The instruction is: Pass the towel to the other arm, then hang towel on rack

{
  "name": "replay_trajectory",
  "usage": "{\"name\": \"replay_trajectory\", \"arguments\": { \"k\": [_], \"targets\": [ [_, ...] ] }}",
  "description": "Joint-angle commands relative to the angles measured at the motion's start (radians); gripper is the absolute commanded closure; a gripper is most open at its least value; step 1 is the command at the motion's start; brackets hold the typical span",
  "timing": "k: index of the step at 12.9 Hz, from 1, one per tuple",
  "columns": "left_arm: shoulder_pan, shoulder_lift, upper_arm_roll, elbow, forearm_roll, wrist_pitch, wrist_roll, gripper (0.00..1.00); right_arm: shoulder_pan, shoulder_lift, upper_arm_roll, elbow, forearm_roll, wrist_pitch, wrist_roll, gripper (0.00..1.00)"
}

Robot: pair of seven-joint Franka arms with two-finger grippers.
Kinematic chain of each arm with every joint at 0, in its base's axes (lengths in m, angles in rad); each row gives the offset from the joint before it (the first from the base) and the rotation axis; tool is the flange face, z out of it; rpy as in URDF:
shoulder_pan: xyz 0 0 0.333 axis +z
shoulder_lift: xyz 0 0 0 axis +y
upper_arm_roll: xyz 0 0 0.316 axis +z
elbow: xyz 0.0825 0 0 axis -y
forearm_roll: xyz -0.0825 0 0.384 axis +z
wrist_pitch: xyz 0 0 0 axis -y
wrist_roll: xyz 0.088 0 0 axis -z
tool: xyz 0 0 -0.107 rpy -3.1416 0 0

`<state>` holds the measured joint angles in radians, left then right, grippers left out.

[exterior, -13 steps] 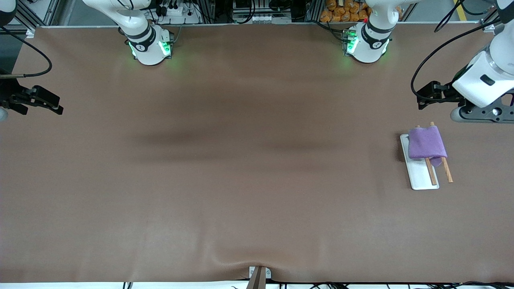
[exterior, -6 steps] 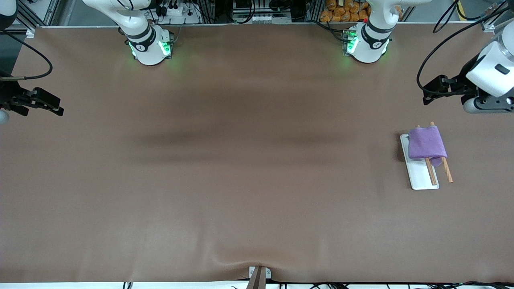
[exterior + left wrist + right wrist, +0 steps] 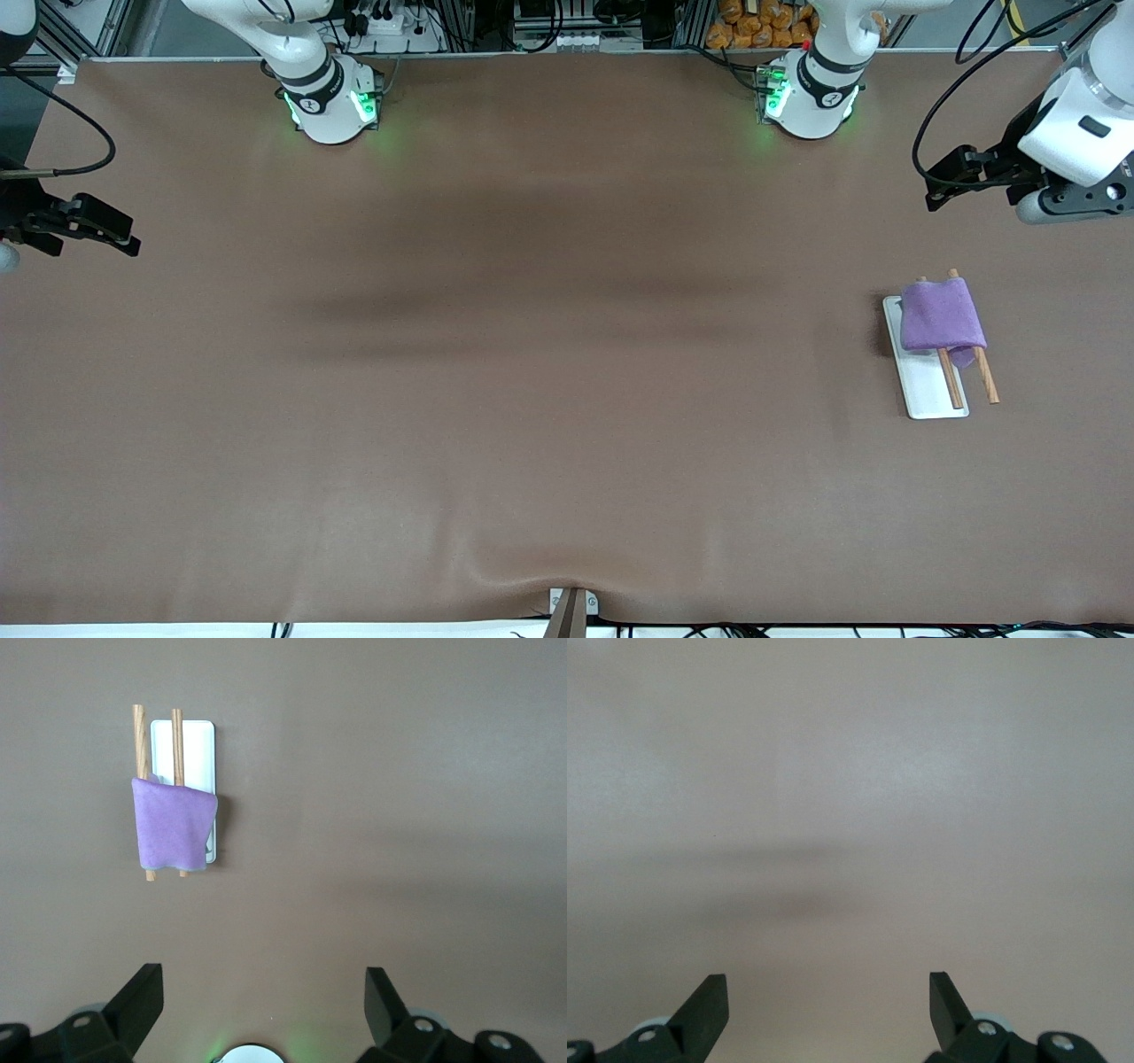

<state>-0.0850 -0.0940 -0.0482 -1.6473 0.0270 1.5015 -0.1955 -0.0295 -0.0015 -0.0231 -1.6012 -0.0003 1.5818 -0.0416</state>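
The purple towel [image 3: 942, 315] hangs folded over the two brown rods of the rack [image 3: 926, 390], whose flat white base lies near the left arm's end of the table. Both also show in the left wrist view, the towel [image 3: 173, 828] draped across the rack [image 3: 197, 744]. My left gripper [image 3: 263, 992] is open and empty, high over bare table, apart from the rack on the side toward the robots' bases; its hand shows in the front view [image 3: 1063, 202]. My right gripper [image 3: 828, 992] is open and empty over bare table at the right arm's end, where that arm waits.
The brown table mat [image 3: 532, 399] is bare apart from the rack. A small bracket [image 3: 571, 607] sits at the table edge nearest the front camera. The two arm bases [image 3: 330, 102] [image 3: 811, 97] stand along the opposite edge.
My left gripper has drawn away from the rack toward the robots' bases. The towel stays on the rods. The right arm has barely moved.
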Motion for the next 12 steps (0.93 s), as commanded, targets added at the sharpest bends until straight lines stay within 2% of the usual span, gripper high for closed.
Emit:
{"name": "replay_trajectory", "arguments": {
  "k": [1, 5, 10, 12],
  "targets": [
    [0.004, -0.047, 0.011, -0.022, -0.012, 0.011, 0.037, 0.0, -0.024, 0.008, 0.014, 0.017, 0.023, -0.005, -0.006, 0.0],
    [0.005, -0.059, 0.027, -0.02, -0.009, 0.019, 0.088, 0.0, -0.024, 0.008, 0.014, 0.017, 0.023, -0.005, -0.004, 0.0],
    [-0.001, -0.001, 0.036, 0.076, 0.002, 0.016, 0.102, 0.0, -0.027, 0.008, 0.014, 0.015, 0.023, -0.009, -0.004, 0.0],
    [-0.005, -0.001, 0.039, 0.077, 0.002, 0.013, 0.102, 0.0, -0.027, 0.008, 0.014, 0.015, 0.023, -0.009, -0.004, 0.0]
  ]
}}
